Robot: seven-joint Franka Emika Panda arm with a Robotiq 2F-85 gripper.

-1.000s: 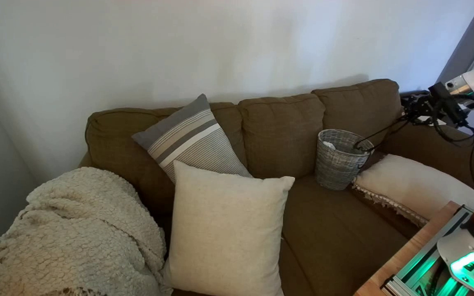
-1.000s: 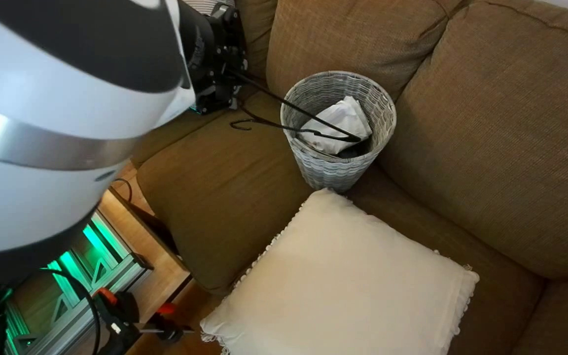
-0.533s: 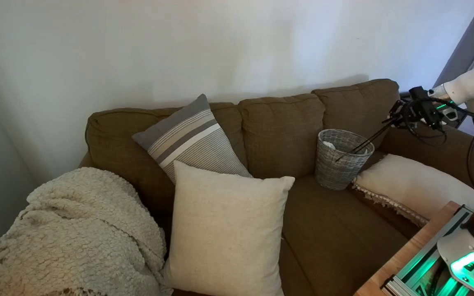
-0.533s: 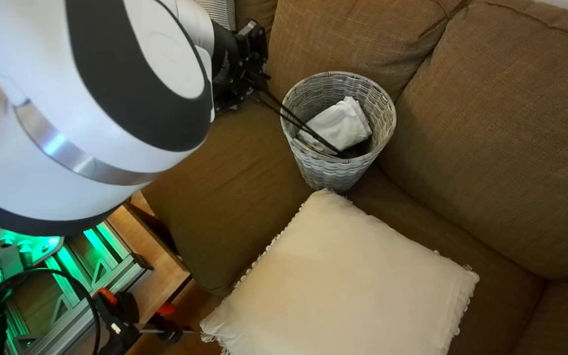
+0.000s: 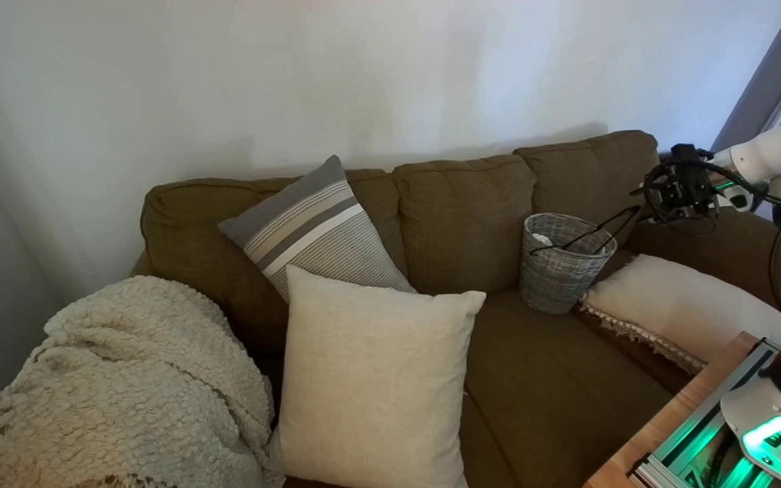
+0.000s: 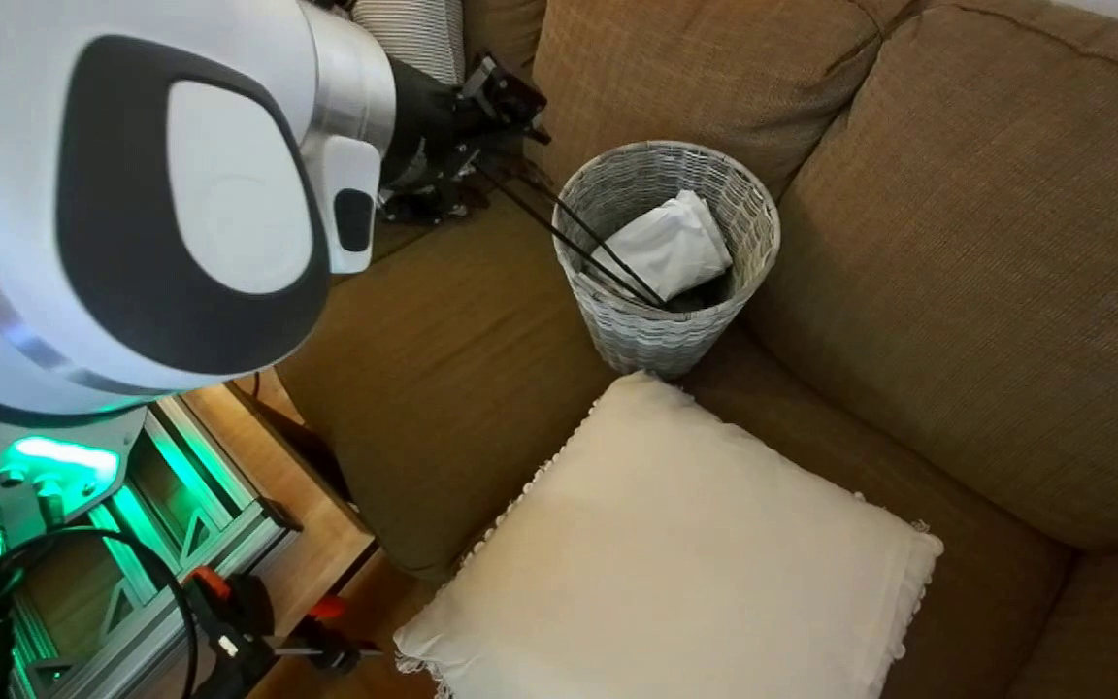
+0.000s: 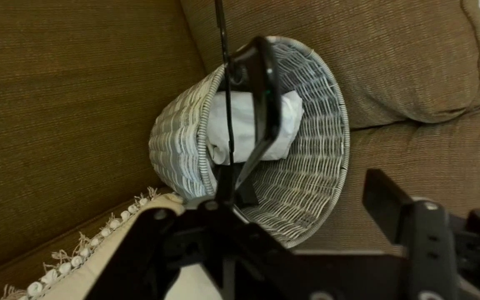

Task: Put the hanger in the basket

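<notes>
Fingers (image 7: 386, 204) of the gripper (image 7: 310, 193) stand wide apart in the wrist view, and the black hanger (image 7: 271, 104) extends past just one of them rather than being pinched between the two; whether it is hooked there or only leans, I cannot tell. Its near end is lost against that dark finger, and a thin part runs off the view's upper edge. In both exterior views the gripper is a black tangle, hard to read, and the white arm (image 6: 239, 194) behind it is cut off by the frame.

Out from the fingers, the hanger slants down across the rim on the gripper's side and over the mouth of the basket (image 6: 651, 340); how deep it reaches is unclear. A white bundle (image 6: 671, 243) lies inside, partly behind the hanger.

One back cushion (image 6: 705, 78) stands just behind the basket, and a corner of the fringed pillow (image 6: 675, 544) meets its foot. Open seat of the sofa (image 6: 443, 388) runs between the basket and the wooden table (image 6: 314, 510).
</notes>
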